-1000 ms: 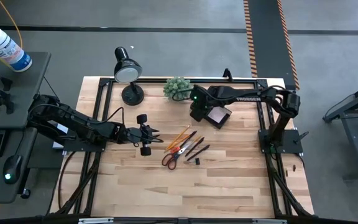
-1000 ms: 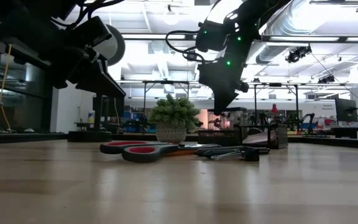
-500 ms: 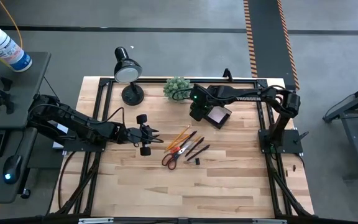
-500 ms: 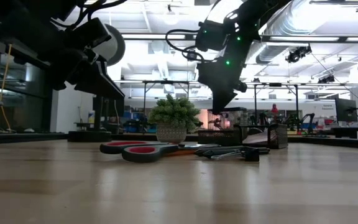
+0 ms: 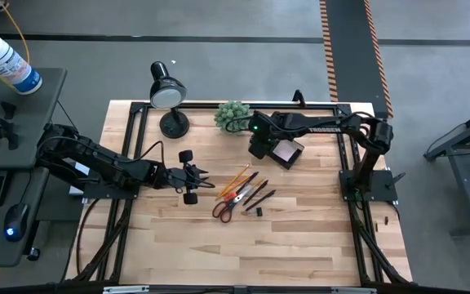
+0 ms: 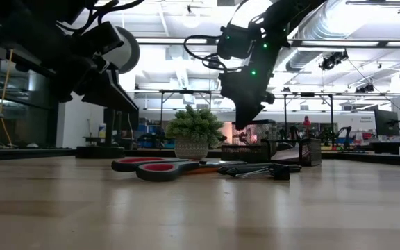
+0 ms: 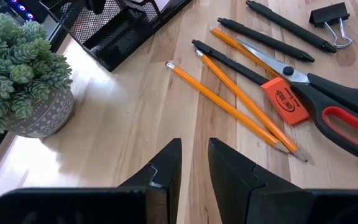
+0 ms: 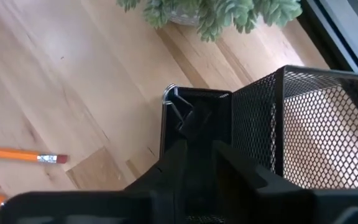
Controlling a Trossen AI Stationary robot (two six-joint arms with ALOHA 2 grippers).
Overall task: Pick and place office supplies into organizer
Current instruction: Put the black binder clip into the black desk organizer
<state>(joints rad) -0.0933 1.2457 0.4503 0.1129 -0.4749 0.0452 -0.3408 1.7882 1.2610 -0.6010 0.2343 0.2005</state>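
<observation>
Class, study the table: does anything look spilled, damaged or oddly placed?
Nothing stands out. The scissors, pencils, pens, eraser and binder clip lie loosely grouped mid-table, none broken. The mesh organizer stands upright beside the plant.

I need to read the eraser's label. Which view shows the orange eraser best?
The left wrist view: the orange eraser lies close and unobstructed beside the scissors. In the high view it is too small to make out; the low and right wrist views do not show it.
</observation>
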